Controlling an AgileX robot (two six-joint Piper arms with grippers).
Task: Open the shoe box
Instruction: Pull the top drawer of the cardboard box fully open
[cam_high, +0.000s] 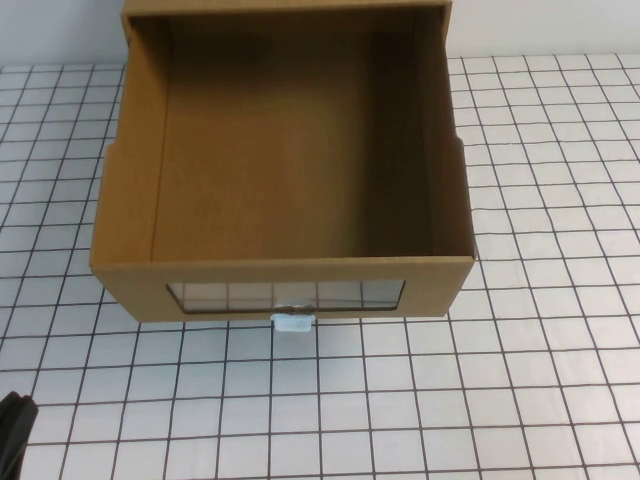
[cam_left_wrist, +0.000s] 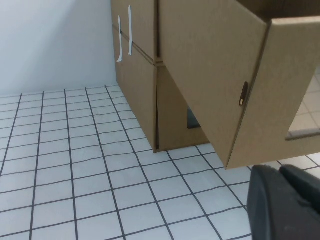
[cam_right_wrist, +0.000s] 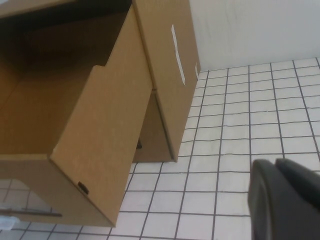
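The left pincer (cam_left_wrist: 278, 172) is hovering above the tabletop (cam_left_wrist: 75, 165) on the robot's left side, close to the robot's own edge. In the high view only a dark sliver of the left arm (cam_high: 12, 432) is poking in at the near left corner. Its two black fingers are lying together with no gap showing, gripping nothing. The right pincer (cam_right_wrist: 275, 165) is sitting outside the high view. Its own wrist camera is showing it hovering over the tabletop on the robot's right side, fingers pressed together and holding nothing. Both pincers are aiming forward, away from the robot, and touching nothing.
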